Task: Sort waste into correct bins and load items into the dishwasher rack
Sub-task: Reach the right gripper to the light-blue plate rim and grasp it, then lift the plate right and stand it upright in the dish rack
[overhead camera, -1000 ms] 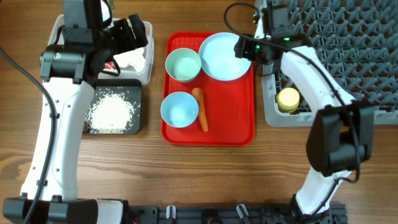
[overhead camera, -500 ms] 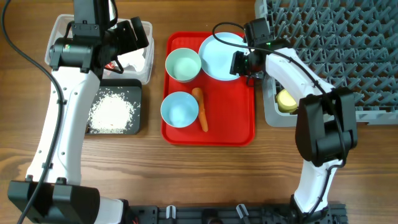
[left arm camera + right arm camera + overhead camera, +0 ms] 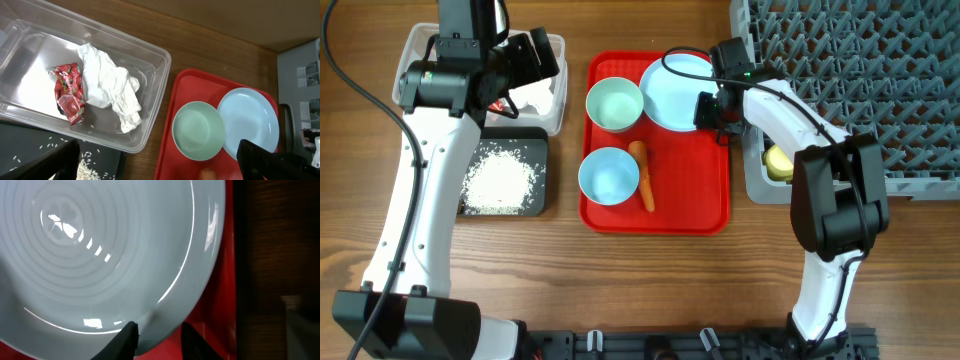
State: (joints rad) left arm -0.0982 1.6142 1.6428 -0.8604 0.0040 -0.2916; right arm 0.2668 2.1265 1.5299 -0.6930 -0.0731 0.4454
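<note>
the step in hand is the light blue plate on the red tray — the right gripper straddles its rim, jaws narrow, a firm hold not certain; next it needs a secure pinch, then a lift toward the dishwasher rack — the left gripper stands wide and empty over the clear tub

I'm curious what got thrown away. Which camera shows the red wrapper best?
The left wrist view: the red snack wrapper lies in plain sight in the clear tub. Overhead, the arm nearly hides it; the right wrist view misses it.

Robot lab bench: wooden table, mounted arms.
</note>
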